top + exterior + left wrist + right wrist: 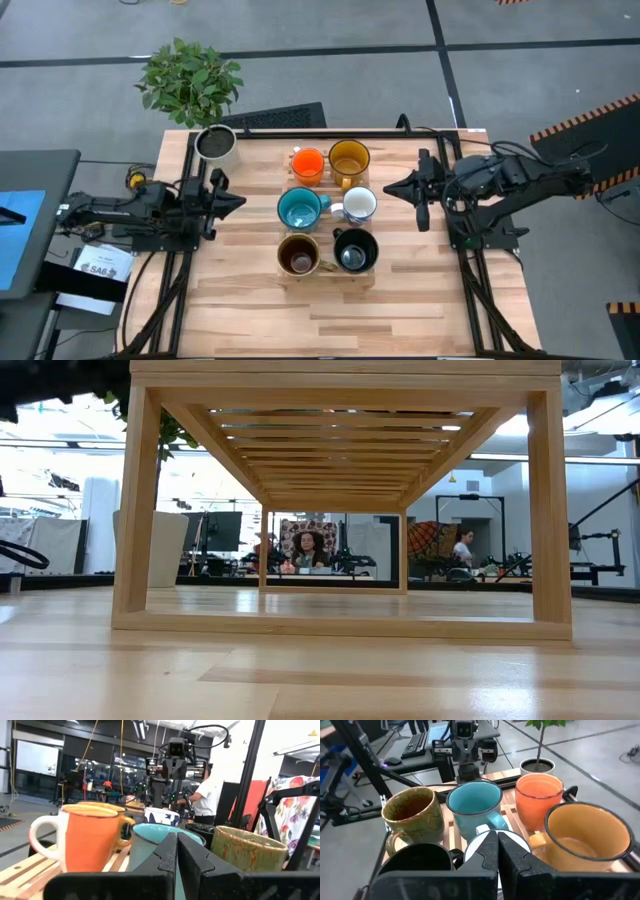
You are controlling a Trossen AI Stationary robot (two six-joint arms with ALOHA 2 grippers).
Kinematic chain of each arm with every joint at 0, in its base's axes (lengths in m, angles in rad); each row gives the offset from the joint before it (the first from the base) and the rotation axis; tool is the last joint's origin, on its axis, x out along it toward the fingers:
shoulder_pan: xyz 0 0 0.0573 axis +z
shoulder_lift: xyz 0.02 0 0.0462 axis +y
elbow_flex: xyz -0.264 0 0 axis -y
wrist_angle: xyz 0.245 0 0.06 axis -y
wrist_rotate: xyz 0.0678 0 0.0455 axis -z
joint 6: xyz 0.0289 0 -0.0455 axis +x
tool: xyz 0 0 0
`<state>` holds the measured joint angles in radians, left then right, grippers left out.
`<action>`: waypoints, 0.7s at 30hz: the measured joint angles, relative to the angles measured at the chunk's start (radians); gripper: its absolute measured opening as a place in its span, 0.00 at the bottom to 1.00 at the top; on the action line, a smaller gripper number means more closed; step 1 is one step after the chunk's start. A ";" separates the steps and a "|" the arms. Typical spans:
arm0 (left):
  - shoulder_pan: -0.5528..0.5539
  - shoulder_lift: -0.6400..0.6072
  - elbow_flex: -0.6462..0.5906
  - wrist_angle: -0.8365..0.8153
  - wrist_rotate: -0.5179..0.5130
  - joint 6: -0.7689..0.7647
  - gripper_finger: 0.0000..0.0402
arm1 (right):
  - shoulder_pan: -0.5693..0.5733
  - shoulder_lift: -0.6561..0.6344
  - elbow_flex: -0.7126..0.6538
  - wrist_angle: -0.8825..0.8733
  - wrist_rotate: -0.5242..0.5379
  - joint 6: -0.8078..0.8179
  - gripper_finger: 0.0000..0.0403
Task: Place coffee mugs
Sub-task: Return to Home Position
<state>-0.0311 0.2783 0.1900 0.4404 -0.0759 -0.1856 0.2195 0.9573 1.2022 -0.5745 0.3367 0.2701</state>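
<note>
Six mugs stand upright in two rows on a slatted wooden stand at the table's middle: orange [308, 163], amber-yellow [349, 158], teal [298, 208], white [359, 205], brown [299, 254] and black [354, 250]. My left gripper [238, 200] is shut and hovers left of the teal mug [160, 837], pointing at it. My right gripper [390, 187] is shut and hovers right of the white mug, which its fingers mostly hide in the right wrist view. Neither gripper touches a mug.
A pale grey pot with a dark inside [215, 143] stands at the table's far left corner, with a plant [190, 80] growing in it. The low view shows the wooden stand's frame [340, 625]. Bare tabletop lies near the front edge [330, 320]. People sit in the room behind.
</note>
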 joint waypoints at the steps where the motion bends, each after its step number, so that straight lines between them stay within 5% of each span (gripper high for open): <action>1: 0.000 -0.025 -0.018 0.004 0.001 -0.003 0.00 | 0.000 0.000 0.000 -0.001 0.000 0.018 0.05; 10: 0.000 -0.280 -0.179 0.019 -0.001 -0.044 0.00 | 0.000 -0.003 0.000 0.000 0.002 0.122 0.05; 16: 0.024 -0.263 -0.179 -0.096 0.001 0.035 0.00 | 0.000 -0.003 0.000 0.000 0.002 0.124 0.05; 21: 0.069 -0.276 -0.180 -0.223 0.100 -0.001 0.00 | 0.000 -0.004 0.000 -0.002 -0.019 0.119 0.05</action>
<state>0.0379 0.0023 0.0101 0.2176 0.0240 -0.1864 0.2199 0.9535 1.2026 -0.5766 0.3179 0.3891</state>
